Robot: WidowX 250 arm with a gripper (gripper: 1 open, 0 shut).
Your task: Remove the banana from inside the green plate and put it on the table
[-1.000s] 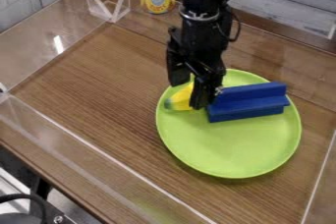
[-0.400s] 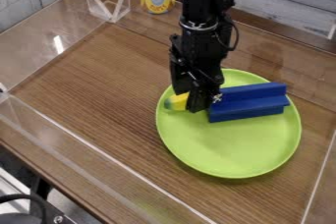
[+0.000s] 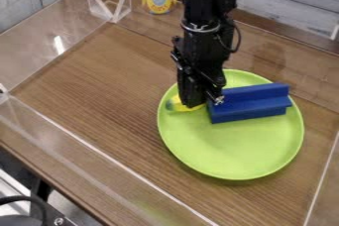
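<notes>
Plate (image 3: 232,149) sits near the tabletop's front-right corner, banana (image 3: 176,102) still inside at its back-left rim, blue block (image 3: 249,102) beside it. My pincer (image 3: 195,97) has just narrowed from wide open onto the banana; grip looks made, lift comes next. Only a yellow sliver shows.

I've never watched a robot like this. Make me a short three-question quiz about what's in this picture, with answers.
1. True or false: the banana already lies on the table.
2. What lies in the green plate beside the banana: A) a red cup, B) a blue block, C) a spoon?
3. Which way does the gripper point?

Key
1. False; it is in the plate, mostly hidden by the gripper's fingers.
2. B
3. Straight down, over the banana.
</notes>
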